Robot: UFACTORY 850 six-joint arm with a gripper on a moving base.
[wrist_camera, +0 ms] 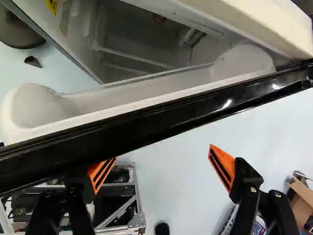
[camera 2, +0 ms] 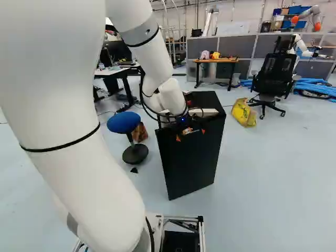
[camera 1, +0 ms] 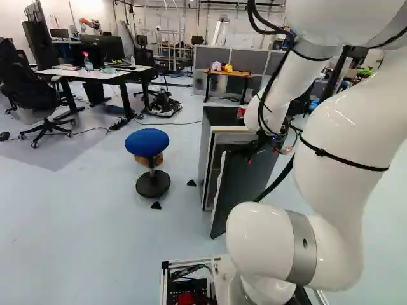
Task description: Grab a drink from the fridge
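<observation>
While the hand (wrist_camera: 162,152) stands open close by the ajar door (wrist_camera: 171,118), a stray sweep could knock it shut; inside the fridge (camera 1: 206,155), no drink can be made out.

fridge door edge (wrist_camera: 161,120): glossy, smooth | stool seat (camera 1: 147,142): matt, cloth-like | arm (camera 1: 350,146): smooth

Readable text: none in any view.
Yellow sticker (wrist_camera: 52,5): on the pale inner face of the fridge (wrist_camera: 39,18), near the front edge; dark print, too small to read.
Paler patch (wrist_camera: 65,17): just beside the sticker (perhaps a label, catalogued with caution); wording cannot be made out.
Yellow bag (camera 2: 243,113): on the floor (camera 2: 262,173), beside the office chair (camera 2: 276,71); dark markings, unreadable.
</observation>
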